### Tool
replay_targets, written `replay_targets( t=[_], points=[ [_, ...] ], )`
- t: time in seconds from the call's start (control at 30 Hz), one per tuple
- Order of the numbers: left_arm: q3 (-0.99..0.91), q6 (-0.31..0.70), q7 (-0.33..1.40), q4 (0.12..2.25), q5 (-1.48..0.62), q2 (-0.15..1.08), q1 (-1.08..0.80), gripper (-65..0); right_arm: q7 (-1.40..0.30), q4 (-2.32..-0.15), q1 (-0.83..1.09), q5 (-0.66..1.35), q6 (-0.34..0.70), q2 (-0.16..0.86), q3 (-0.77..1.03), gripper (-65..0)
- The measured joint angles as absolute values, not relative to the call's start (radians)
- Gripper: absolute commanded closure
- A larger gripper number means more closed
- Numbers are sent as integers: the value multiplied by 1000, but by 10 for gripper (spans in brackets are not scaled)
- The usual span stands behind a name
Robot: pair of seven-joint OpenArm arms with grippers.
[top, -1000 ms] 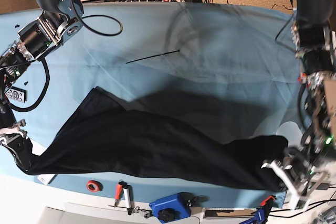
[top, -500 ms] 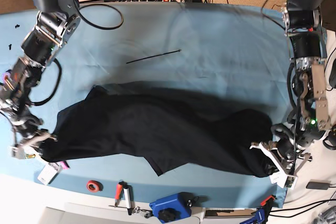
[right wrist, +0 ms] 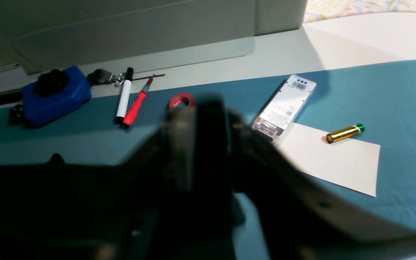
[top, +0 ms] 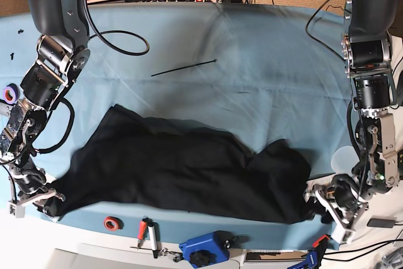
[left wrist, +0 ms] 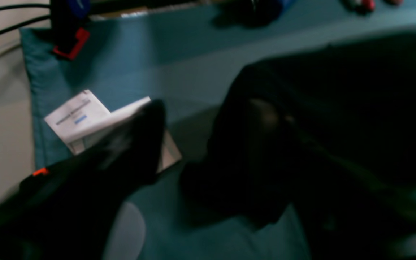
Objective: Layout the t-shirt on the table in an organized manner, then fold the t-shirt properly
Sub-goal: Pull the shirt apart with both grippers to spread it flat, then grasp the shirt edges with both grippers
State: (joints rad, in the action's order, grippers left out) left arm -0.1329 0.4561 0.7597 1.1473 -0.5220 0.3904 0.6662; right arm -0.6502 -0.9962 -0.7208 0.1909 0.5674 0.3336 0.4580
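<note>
— Where was the crumpled black fabric t-shirt (top: 182, 171)?

— Spread unevenly across the near half of the light blue cloth-covered table (top: 264, 67), between my two arms.

— Your jaws?

— My left gripper (top: 324, 203) stood parted at its edge. My right gripper (top: 38, 198) sat by the other end (slightly open).

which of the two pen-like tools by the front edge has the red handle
The red-handled screwdriver, lying beside the white marker with the black cap. It is the one nearer the red tape roll.
</note>
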Motion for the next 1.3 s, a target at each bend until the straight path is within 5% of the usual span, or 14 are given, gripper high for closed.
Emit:
replay_targets(
  t=[0.17,0.37,0.57,0.7,0.9,1.3],
  points=[
    [-133,453,896,1152,-627,391,710,-403,-686,-997,-722,315,565,356,458,-202],
    [-133,559,1094,1220,-793,390,722,-286,-823,-1061,-720,381,570,368,459,-202],
    [-133,672,1250,1245,-760,341,611,-285,-894,-1122,-697,390,602,368,459,-202],
    [-78,694,1055,1244,-577,322,508,-285,-896,-1121,-660,384,600,368,459,-202],
    [135,695,579,1244,12,329,457,-285,-892,-1121,-587,384,603,375,457,-202],
    [411,290,598,1244,207,322,447,-287,-917,-1121,-380,451,607,421,576,-202]
  ],
)
